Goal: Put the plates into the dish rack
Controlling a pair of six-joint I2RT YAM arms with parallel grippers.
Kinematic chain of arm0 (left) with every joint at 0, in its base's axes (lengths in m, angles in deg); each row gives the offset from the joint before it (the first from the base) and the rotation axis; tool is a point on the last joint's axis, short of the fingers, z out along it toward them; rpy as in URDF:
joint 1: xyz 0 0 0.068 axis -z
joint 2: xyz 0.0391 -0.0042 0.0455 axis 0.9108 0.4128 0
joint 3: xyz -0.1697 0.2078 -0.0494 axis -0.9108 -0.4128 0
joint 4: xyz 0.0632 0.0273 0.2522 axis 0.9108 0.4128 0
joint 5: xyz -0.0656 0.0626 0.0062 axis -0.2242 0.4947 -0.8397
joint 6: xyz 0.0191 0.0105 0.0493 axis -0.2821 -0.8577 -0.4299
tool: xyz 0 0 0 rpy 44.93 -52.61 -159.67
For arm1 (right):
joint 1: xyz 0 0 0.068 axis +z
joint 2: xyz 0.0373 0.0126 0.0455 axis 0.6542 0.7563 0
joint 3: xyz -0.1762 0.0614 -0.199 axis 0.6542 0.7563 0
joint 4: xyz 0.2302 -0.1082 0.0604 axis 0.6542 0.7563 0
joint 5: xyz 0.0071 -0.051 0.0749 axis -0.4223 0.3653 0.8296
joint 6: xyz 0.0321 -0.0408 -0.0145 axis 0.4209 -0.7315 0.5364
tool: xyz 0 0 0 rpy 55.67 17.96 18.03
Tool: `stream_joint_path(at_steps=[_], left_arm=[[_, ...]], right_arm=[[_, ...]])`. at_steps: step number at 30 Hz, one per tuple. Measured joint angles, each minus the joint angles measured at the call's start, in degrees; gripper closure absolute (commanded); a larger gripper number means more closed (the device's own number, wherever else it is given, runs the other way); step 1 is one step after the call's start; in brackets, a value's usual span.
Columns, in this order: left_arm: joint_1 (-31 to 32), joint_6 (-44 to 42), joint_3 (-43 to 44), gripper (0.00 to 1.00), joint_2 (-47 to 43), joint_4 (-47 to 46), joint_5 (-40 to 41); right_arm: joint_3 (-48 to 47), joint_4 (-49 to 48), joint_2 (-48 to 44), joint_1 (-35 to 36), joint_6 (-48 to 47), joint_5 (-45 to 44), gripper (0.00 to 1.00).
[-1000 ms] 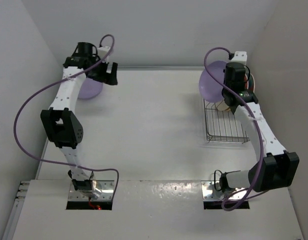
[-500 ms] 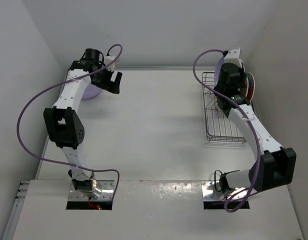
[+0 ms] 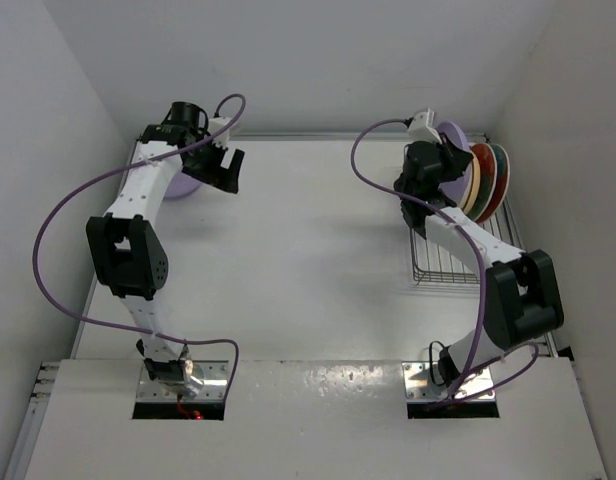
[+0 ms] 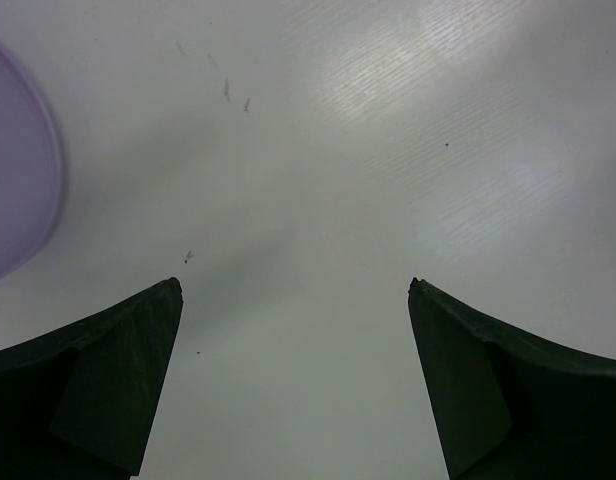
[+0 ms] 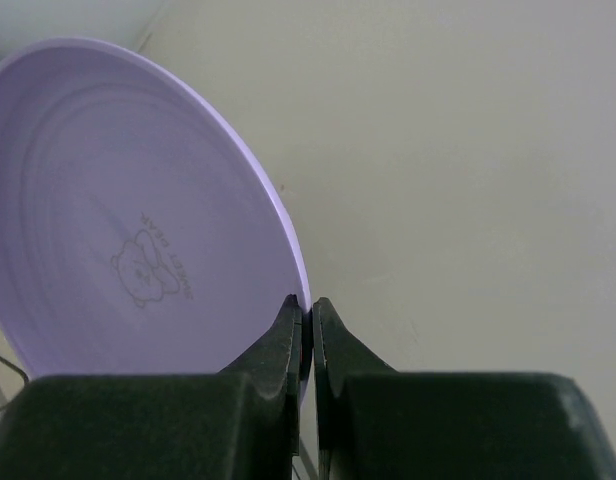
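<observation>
My right gripper (image 5: 310, 305) is shut on the rim of a lilac plate (image 5: 138, 230), which has a small bear logo on its face. In the top view this gripper (image 3: 440, 152) holds the lilac plate (image 3: 454, 134) upright at the far end of the grey wire dish rack (image 3: 446, 258), just left of a yellow-orange plate (image 3: 475, 185), a red plate and a green plate standing there. My left gripper (image 3: 226, 166) is open and empty above the table. The second lilac plate (image 3: 184, 181) lies flat to its left, also at the left edge of the left wrist view (image 4: 18, 170).
White walls close in the table at the back and on both sides. The rack stands against the right wall. Purple cables loop off both arms.
My right arm has turned the lilac plate at the rack's far end, next to the standing plates. My left gripper has moved slightly nearer and lower, off the flat lilac plate.
</observation>
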Motion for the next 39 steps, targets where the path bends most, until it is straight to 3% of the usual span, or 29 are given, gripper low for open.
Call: stream_joint_path(at_steps=[15,20,24,32,39], left_arm=[[-0.66,-0.31,-0.90,0.00,-1.36,-0.07,-0.81],[-0.70,-0.31,-0.94,0.00,-1.60,-0.07,-1.07],[-0.70,-0.31,-0.96,0.00,-1.88,-0.04,-1.22],[-0.85,-0.50,-1.16,0.00,-1.88,-0.02,-1.33],[-1.07,-0.57,-1.16,0.00,-1.88,-0.02,-1.38]], right_arm=[[1.53,-17.44,9.81,1.92,-8.83,-6.23,1.00],[-0.31,-35.12,20.31,3.21,-26.69,-7.78,1.00],[-4.55,-39.63,26.64,4.00,-37.94,-8.00,1.00],[-7.39,-43.47,25.07,4.35,-46.53,-8.07,1.00],[-4.46,-44.46,17.44,3.54,-49.22,-7.43,1.00]])
